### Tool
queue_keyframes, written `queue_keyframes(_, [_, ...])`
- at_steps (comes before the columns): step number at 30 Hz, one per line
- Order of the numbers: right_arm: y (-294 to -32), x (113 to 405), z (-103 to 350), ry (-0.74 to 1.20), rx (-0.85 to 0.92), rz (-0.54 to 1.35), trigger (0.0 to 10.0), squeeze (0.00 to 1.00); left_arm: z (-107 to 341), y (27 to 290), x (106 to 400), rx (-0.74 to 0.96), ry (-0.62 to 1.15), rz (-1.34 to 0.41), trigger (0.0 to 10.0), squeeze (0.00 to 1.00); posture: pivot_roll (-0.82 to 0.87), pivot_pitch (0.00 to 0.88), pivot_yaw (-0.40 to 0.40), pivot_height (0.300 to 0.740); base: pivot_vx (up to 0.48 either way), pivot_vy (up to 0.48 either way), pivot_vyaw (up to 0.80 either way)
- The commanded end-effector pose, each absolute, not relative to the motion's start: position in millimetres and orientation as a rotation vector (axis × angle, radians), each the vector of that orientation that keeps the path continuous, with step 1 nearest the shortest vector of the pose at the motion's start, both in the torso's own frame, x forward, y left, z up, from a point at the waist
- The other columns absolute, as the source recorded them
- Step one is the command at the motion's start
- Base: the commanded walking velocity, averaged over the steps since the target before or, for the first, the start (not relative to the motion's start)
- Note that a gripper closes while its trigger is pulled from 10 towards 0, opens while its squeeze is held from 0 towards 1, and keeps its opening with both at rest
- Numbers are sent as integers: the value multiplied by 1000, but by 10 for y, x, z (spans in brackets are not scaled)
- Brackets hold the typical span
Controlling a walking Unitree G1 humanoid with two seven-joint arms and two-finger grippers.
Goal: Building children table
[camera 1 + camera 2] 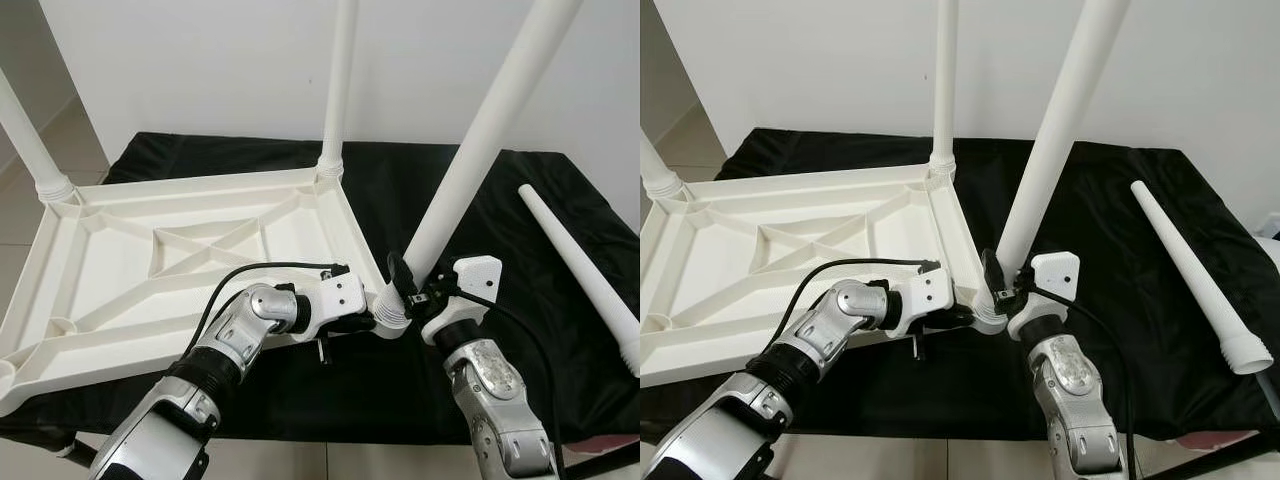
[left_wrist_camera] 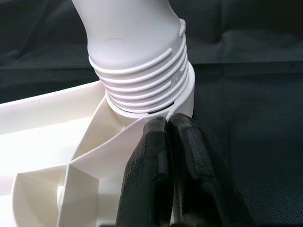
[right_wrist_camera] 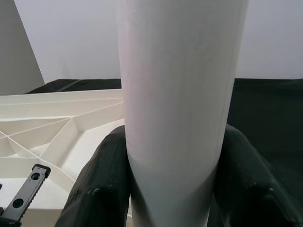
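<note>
At tabletop's near edge, right end effector (image 1: pixel 412 285) pinches leg (image 1: pixel 470 160), tilted in corner socket (image 1: pixel 390 322) of upturned tabletop (image 1: pixel 110 300). Left end effector (image 2: pixel 165 156), fingers pressed together, braces that corner. Third leg going in; next, straighten and twist home. Spare leg (image 1: pixel 580 270) lies right.

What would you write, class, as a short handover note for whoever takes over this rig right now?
Left tool: fingers shut, pressed against the upturned white tabletop at its near-right corner socket.
Right tool: shut on the third leg, which stands tilted in that socket.
Done: two legs upright in the far corners.
Left: seat the tilted leg fully, then fit the loose fourth leg lying on the black cloth into the near-left corner.
</note>
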State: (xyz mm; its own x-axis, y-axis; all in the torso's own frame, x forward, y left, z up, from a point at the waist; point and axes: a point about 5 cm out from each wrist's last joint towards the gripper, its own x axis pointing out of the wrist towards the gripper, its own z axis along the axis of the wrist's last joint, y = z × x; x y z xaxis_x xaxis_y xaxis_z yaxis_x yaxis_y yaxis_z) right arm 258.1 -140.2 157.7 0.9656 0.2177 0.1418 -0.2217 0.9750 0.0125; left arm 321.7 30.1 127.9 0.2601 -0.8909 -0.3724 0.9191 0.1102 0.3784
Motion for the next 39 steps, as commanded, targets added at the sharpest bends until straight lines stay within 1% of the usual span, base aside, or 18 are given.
queue_keyframes(1, [-1479, 2447, 846, 262, 41, 185, 10000, 0, 1299, 402, 3295, 602, 67, -1253, 10000, 0, -23, 129, -11, 740, 0, 0, 0])
queue_keyframes(39, [-1479, 2447, 846, 262, 41, 185, 10000, 0, 1299, 402, 3295, 602, 67, -1253, 10000, 0, -23, 129, -11, 740, 0, 0, 0])
